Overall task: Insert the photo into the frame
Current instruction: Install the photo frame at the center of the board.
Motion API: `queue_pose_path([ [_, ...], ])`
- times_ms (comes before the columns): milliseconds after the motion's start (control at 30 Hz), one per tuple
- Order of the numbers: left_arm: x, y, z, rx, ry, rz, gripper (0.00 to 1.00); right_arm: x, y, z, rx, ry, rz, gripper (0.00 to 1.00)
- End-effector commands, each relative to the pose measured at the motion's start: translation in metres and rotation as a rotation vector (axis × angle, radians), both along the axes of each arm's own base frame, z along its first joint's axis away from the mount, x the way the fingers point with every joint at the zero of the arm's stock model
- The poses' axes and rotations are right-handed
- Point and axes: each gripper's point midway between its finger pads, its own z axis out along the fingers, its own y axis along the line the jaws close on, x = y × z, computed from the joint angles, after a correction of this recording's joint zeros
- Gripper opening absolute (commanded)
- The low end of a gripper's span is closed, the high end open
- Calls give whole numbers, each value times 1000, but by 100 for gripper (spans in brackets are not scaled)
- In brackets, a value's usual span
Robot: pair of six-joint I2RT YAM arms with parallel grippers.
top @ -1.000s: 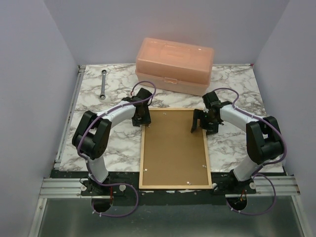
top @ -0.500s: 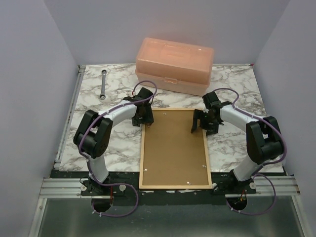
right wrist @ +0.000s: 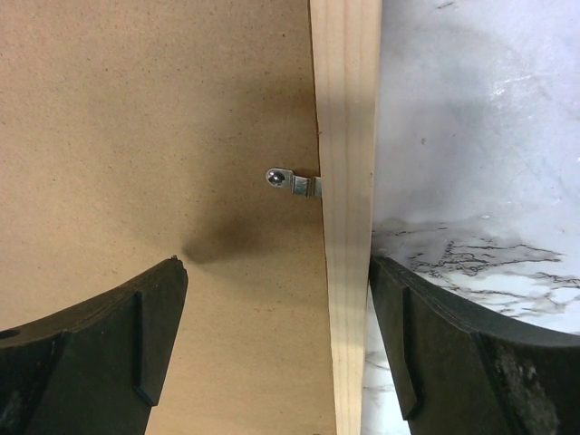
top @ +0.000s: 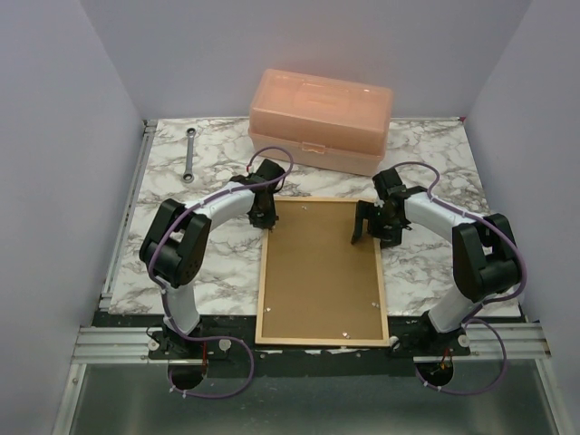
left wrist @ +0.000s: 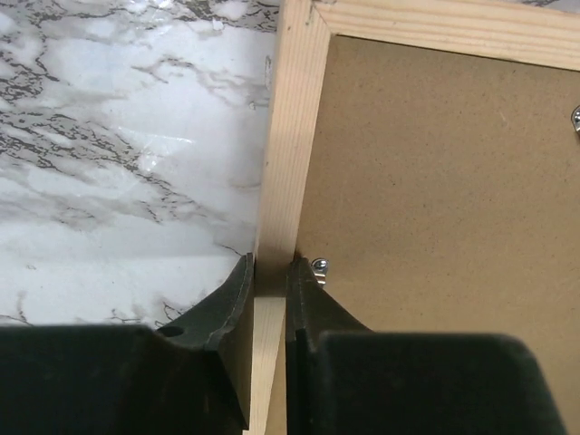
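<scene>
Well off to the left of your left gripper (left wrist: 270, 268), and farther out on the marble table (top: 217, 263), lies a ring wrench (top: 189, 156). That left gripper is pinching the left rail of the frame (left wrist: 290, 136) near its far corner. One finger sits on the outer edge over the table, and the other sits on the inner edge against the brown fibreboard backing panel (top: 317, 272). A small metal clip (left wrist: 319, 265) is just beside the inner finger. The frame lies flat on the table between your two grippers, back side up, with the backing panel filling it and its long sides running away from the arm bases. The peach plastic box (top: 322, 118) stands beyond both grippers, apart from the frame's far rail. Your right gripper (right wrist: 276, 272) is spread wide and straddles the frame's right rail. Its left finger hangs over the backing panel and its right finger over the table, and only the right one touches the wood. Just ahead of that gripper, a metal turn clip (right wrist: 294, 181) reaches from the rail onto the panel.
</scene>
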Motion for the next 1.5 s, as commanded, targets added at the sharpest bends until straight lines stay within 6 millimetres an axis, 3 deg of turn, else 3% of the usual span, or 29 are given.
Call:
queue_pose_path([
  [0, -12, -2, -21, 30, 50, -27, 8, -4, 1, 1, 11, 3, -2, 90],
  [67, -12, -4, -20, 25, 50, -34, 3, -4, 1, 2, 12, 0, -2, 90],
  [167, -12, -5, -17, 21, 48, -37, 2, -5, 1, 3, 11, 0, -2, 90],
  [400, -14, -3, 13, -2, 6, -15, 44, -5, -1, 6, 6, -4, -1, 90],
  [533, -15, 3, 29, 1, -22, -1, 52, -5, -1, 7, 7, -6, 0, 90],
  [700, -12, -3, 31, -16, -23, -14, 53, -5, 0, 5, 6, -3, 1, 90],
  [1100, -5, -11, 0, 53, 23, -51, 52, -7, -2, 2, -1, 1, 1, 90],
  [1300, -7, -7, -12, 98, 38, -44, 43, -7, -2, 2, 0, 2, 2, 90],
  [1467, -4, -5, -17, 116, 40, -45, 24, -7, -1, 3, 3, 1, 4, 90],
])
